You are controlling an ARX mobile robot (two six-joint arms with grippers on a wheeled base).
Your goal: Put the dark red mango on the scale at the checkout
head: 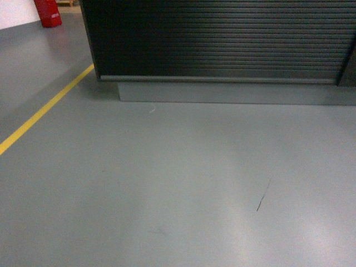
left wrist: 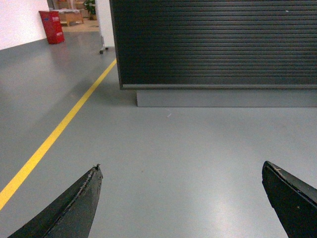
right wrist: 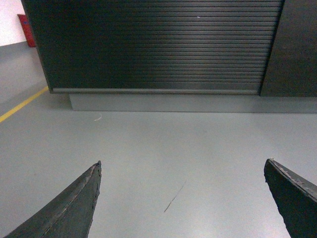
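left gripper (left wrist: 181, 198) spread wide, nothing between its jaws, low over grey floor (head: 167, 183) | right gripper (right wrist: 181, 198) spread the same, bare | dark scuff mark (head: 263, 196) on floor | yellow line (head: 39, 114) at left | checkout (head: 222, 39) ahead, slatted front on grey plinth (head: 222, 92) | red object (head: 49, 12) far left | dark red mango and scale outside every view
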